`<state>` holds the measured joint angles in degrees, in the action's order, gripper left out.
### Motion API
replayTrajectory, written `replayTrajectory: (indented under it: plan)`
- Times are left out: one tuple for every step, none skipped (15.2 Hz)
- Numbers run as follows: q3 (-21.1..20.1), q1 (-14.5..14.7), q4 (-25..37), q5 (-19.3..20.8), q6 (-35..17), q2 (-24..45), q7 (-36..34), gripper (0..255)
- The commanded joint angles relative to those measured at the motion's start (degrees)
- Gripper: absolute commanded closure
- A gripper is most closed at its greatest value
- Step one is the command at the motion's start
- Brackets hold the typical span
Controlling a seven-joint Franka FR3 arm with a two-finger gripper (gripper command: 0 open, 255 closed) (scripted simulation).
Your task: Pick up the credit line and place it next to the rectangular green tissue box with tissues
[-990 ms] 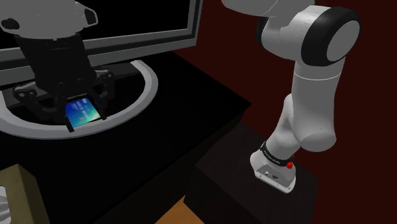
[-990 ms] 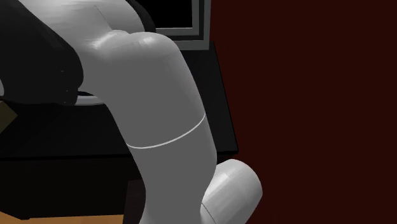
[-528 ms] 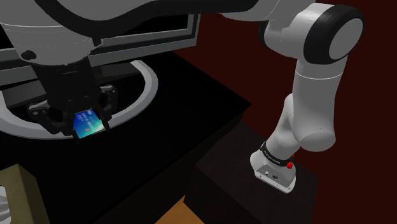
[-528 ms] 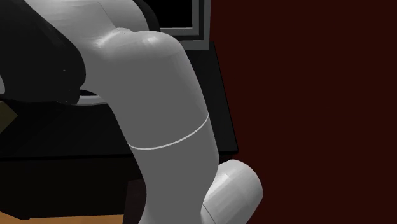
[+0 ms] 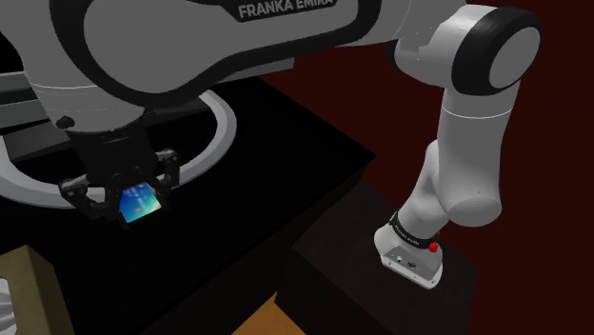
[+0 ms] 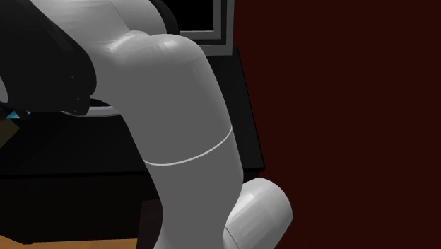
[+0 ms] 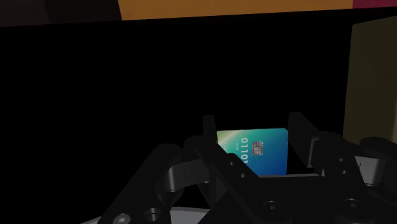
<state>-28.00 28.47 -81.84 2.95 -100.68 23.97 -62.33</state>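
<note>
A blue-green credit card (image 5: 139,202) hangs above the black tabletop (image 5: 238,190), clasped on both edges by my black gripper (image 5: 128,203). In the wrist view the card (image 7: 254,151) stands between the two fingers (image 7: 210,137) with its chip and numbers showing. The olive-green tissue box (image 5: 29,290) sits at the shoulder view's lower left, below and to the left of the gripper; its side (image 7: 372,79) rises beside the gripper in the wrist view. A sliver of the card (image 6: 13,114) peeks out at the second exterior view's left edge.
A monitor (image 5: 24,90) on a curved grey stand (image 5: 221,119) rises behind the gripper. The arm's upper link (image 6: 177,141) blocks much of the second exterior view. The table edge drops toward the robot's stand (image 5: 381,276); orange floor (image 7: 235,7) lies beyond.
The gripper has carried the card away from the monitor stand, toward the shoulder view's bottom edge and nearer the tissue box. The arm's upper link has swung in over the monitor.
</note>
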Motion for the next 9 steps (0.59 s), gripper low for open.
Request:
replayTrajectory:
  plan:
    - [0.0, -0.2, -1.6, 0.0, -1.5, -0.1, 0.1, 255]
    - [0.1, -0.2, -2.3, 0.0, -2.2, 0.0, 0.2, 255]
    - [0.1, -0.2, -2.9, 0.0, -3.0, 0.1, 0.2, 255]
    - [0.1, -0.3, -3.5, 0.1, -3.7, 0.2, 0.2, 255]
    - [0.2, -0.3, -4.2, 0.1, -4.4, 0.3, 0.2, 255]
    - [0.2, -0.3, -4.7, 0.2, -5.1, 0.4, 0.3, 255]
    - [0.3, -0.3, -5.3, 0.3, -5.8, 0.6, 0.3, 255]
    - [0.3, -0.3, -5.9, 0.3, -6.5, 0.7, 0.3, 255]
    - [0.4, -0.3, -6.4, 0.4, -7.2, 0.9, 0.3, 255]
